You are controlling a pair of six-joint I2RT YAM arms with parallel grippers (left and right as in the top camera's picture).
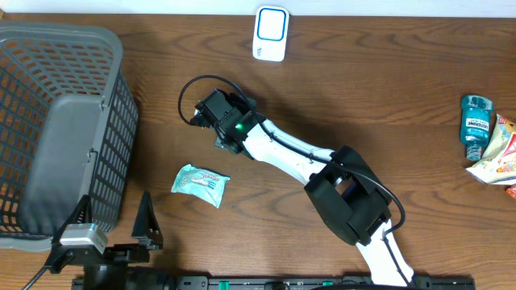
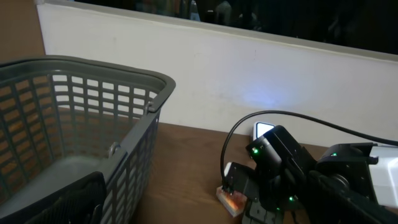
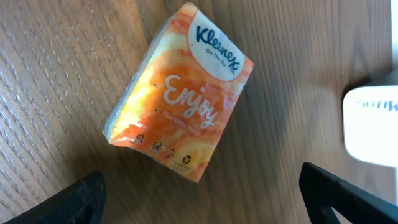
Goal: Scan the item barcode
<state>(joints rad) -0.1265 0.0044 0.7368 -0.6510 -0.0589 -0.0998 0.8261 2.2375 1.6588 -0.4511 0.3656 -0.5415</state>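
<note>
Surface: brown wood-grain table (image 1: 387,89). Its far edge meets a plain white wall (image 2: 249,81).

Containers: a grey lattice basket (image 1: 72,31) sits at the table's left end. Its solid grey floor is in plain view from overhead.

Task item: an orange Kleenex pack (image 3: 180,93) lies flat on the wood, printed face up and tilted diagonally. It is directly under the right hand (image 3: 214,196). That hand's two dark fingers stand wide apart, with the pack between them and touched by neither. From overhead the arm hides the pack.

The scanner (image 1: 270,34), white with a blue face, stands near the far edge, just beyond the right hand. The white block at the right border of the right wrist view is probably this same unit, though it is too cropped to be sure.

The left hand (image 1: 113,219) is at the near edge beside the basket, fingers spread, holding nothing.

Other items: a teal tissue pack (image 1: 200,184) lies near the front, between the two arms. A mouthwash bottle (image 1: 476,122) and snack packets (image 1: 496,161) are crowded at the right edge.

Open room: bare wood runs from the right arm across to the bottle.
</note>
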